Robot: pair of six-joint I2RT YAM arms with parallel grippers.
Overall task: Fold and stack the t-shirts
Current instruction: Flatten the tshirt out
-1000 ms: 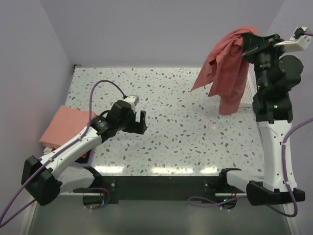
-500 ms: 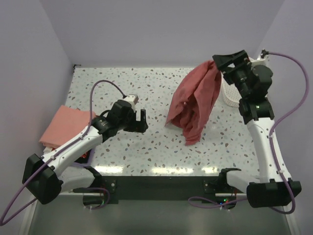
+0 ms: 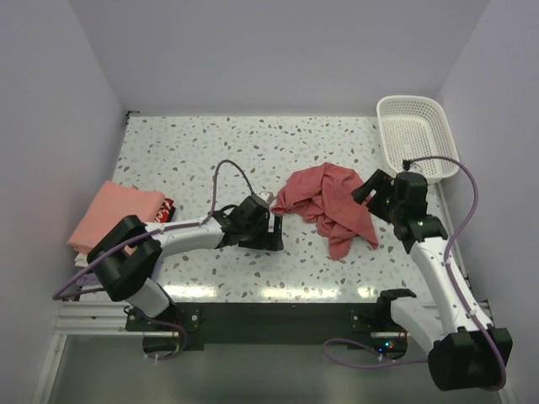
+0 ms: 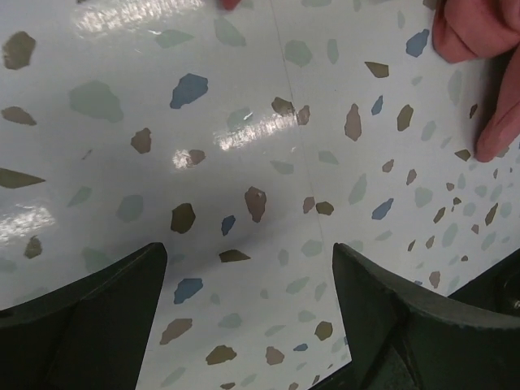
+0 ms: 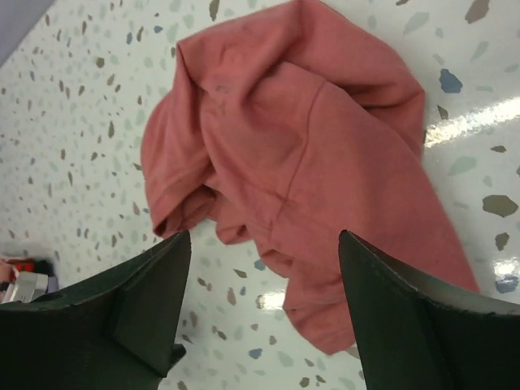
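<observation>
While both arms reach low over the speckled surface (image 3: 194, 147), the red shirt (image 3: 327, 200) lies on it in a crumpled heap a little right of centre. From my right wrist camera I see the red shirt (image 5: 301, 138) bunched and creased, with one flap trailing toward the near right. The right fingers (image 3: 370, 188) hang just over the heap's right edge. In the wrist view they (image 5: 138, 309) stand wide apart with nothing clamped between them, only the cloth lying below.

The left fingers (image 3: 271, 229) sit low over the surface just left of the heap. They (image 4: 382, 317) are spread wide and empty. I see bare speckled top between them, and only a corner of the red shirt (image 4: 475, 32) shows at the upper right of that view, apart from both tips.

A folded pink shirt (image 3: 114, 215) rests at the left edge of the surface, well apart from the heap. I cannot make out what lies under it. The white basket (image 3: 413, 126) stands at the far right corner, beyond the right arm.
</observation>
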